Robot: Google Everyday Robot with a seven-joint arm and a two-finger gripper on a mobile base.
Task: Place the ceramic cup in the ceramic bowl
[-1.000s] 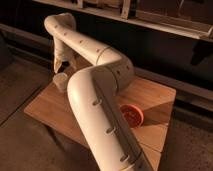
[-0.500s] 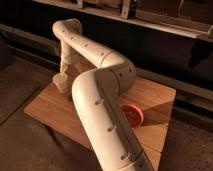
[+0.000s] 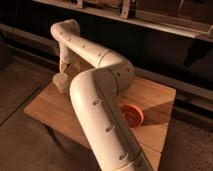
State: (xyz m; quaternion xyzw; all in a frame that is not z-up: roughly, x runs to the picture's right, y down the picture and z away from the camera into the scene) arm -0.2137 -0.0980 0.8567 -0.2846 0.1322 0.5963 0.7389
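Note:
The cream-white ceramic cup (image 3: 61,83) stands upright near the far left corner of the wooden table (image 3: 155,102). My gripper (image 3: 68,68) hangs just above and slightly behind it, pointing down. Its fingers are open and hold nothing. The red-orange ceramic bowl (image 3: 133,114) sits toward the table's right side. Its left part is hidden behind my white arm (image 3: 100,120), which crosses the middle of the view.
The table's left edge (image 3: 37,102) and right edge drop to a dark floor. A dark shelf unit (image 3: 150,20) runs along the back, behind the table. My arm hides most of the table's centre.
The gripper has shifted slightly to the right above the cup. The cup and bowl have not moved.

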